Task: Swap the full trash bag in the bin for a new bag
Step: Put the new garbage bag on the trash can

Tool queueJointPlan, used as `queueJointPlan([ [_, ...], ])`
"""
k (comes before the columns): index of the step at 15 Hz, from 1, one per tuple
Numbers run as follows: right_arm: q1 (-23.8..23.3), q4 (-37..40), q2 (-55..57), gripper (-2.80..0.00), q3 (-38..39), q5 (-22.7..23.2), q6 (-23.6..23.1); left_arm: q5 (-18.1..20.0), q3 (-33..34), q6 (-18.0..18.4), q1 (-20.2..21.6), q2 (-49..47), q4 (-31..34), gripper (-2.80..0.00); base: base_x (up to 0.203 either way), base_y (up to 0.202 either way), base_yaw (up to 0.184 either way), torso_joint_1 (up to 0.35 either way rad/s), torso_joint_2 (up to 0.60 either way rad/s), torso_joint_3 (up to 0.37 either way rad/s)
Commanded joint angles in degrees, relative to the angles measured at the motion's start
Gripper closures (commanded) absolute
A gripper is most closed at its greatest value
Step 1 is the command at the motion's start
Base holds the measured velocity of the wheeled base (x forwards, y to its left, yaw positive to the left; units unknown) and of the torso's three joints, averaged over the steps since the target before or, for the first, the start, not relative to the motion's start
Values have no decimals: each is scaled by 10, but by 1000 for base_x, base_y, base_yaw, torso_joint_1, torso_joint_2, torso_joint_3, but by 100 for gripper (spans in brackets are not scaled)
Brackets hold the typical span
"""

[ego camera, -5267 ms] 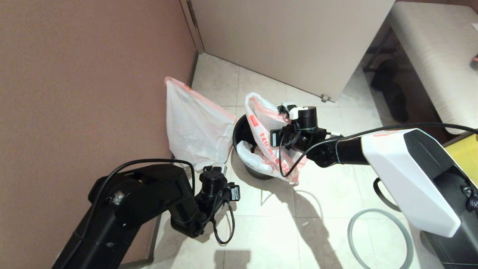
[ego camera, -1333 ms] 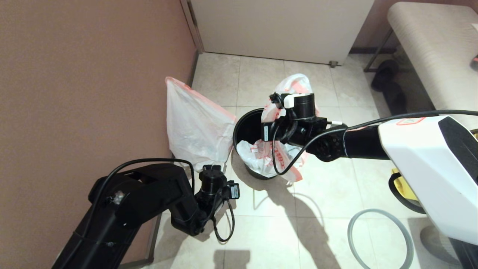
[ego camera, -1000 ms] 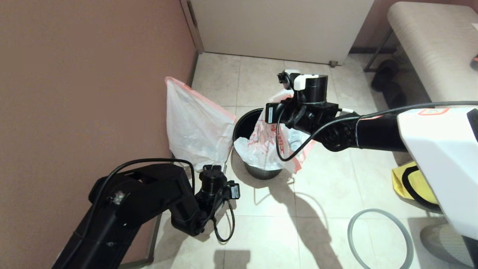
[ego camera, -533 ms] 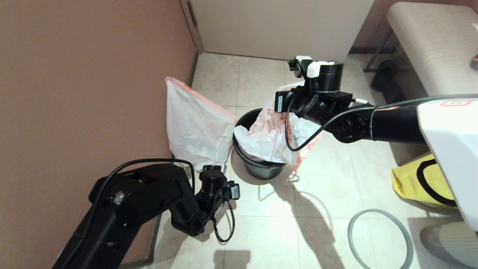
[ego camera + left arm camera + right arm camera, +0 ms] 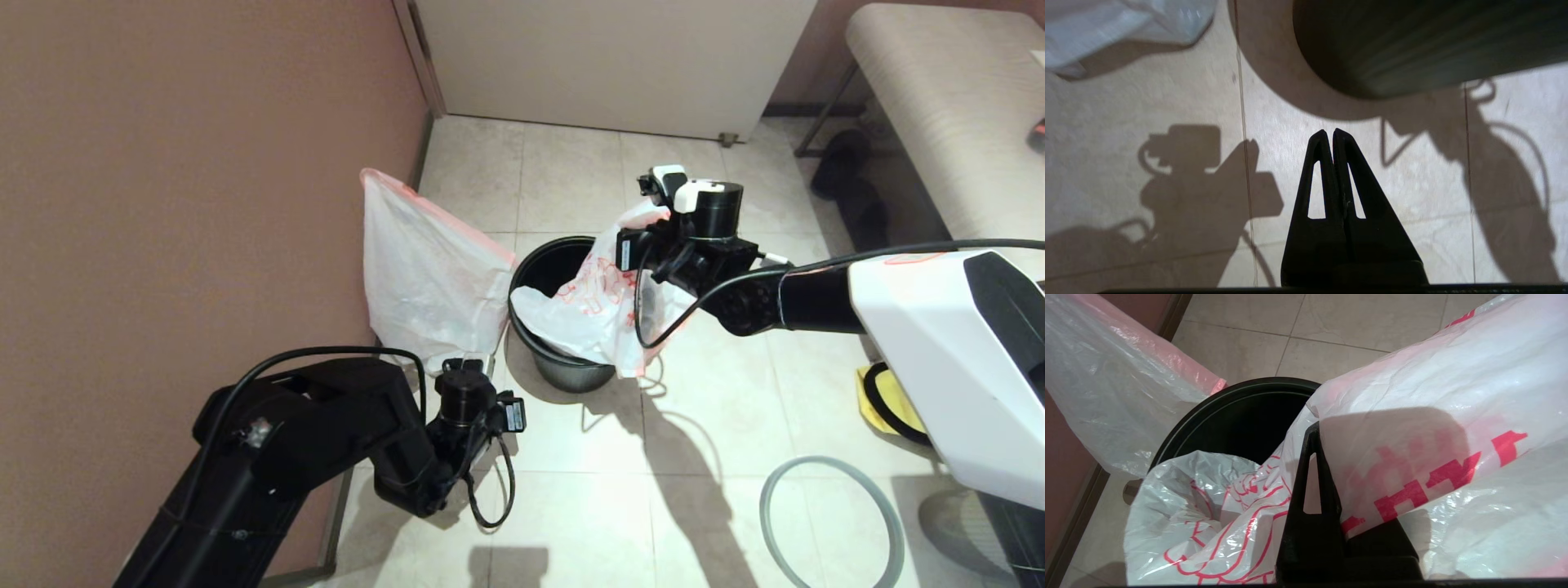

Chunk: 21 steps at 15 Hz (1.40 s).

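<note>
Reaching over bin (image 5: 539,273), right hand (image 5: 1318,428) apparently clamps new bag (image 5: 596,314); left hand (image 5: 1329,132) closed, empty.

Illegible red print (new bag (image 5: 1433,428))

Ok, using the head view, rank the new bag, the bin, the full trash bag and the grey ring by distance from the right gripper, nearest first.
1. new bag: pinched in the shut right gripper, draped over the bin's rim.
2. bin: just below and left of the gripper.
3. full trash bag: beyond the bin, against the wall.
4. grey ring: on the floor, near the robot's base.
</note>
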<state>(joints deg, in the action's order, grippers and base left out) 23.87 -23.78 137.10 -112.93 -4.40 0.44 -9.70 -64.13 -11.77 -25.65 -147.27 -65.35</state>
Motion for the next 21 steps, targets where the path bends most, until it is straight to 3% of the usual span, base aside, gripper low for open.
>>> queueJointPlan([
  [1,-2,-2,5,0,0,-1,1,-2,11,-4,-1,8,-51,0,0,0,0,0,0,0],
  [4,0,-3,8,0,0,-1,0,-2,61,-6,-4,73,-74,0,0,0,0,0,0,0],
  [6,-2,-7,13,0,0,-2,1,0,132,-8,-10,127,-76,0,0,0,0,0,0,0],
  [8,-3,-49,22,0,0,-7,2,0,172,-8,-14,179,-79,0,0,0,0,0,0,0],
  [10,-3,-61,30,0,3,-28,2,0,204,-9,-18,240,-58,0,0,0,0,0,0,0],
  [12,-7,-60,26,0,3,-27,1,3,215,-32,-26,301,6,0,0,0,0,0,0,0],
  [15,-8,-61,28,0,3,-27,0,47,139,-83,-41,339,128,0,0,0,0,0,0,0],
  [21,-9,-60,26,0,3,-25,0,75,-168,-149,-51,214,370,0,0,0,0,0,0,0],
])
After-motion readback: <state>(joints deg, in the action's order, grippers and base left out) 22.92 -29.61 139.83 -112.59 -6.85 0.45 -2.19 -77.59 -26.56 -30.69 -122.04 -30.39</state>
